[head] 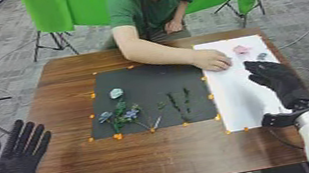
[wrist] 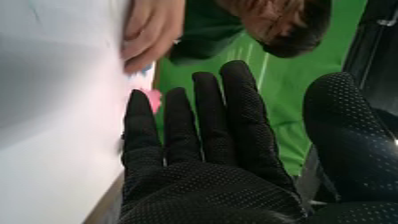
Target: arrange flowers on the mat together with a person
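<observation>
Right hand wide, fingers straight, thumb apart, holding nothing, over the white sheet. Pink flower lies ahead of its fingertips, away from the robot; stem direction can't tell. Person's hand is just left of those fingertips, also near the flower. Left hand open, well apart. Right is the nearer robot hand; reach likely goes forward, with a risk of bumping the person.

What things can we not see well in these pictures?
Person's hand, head view: its own back hides whether it holds something.
Pink flower, right wrist view: part of it is behind the right hand.
Small grey thing, head view: too small to say what it is.
Blue flowers, head view: stems too small and crowded to tell apart.
</observation>
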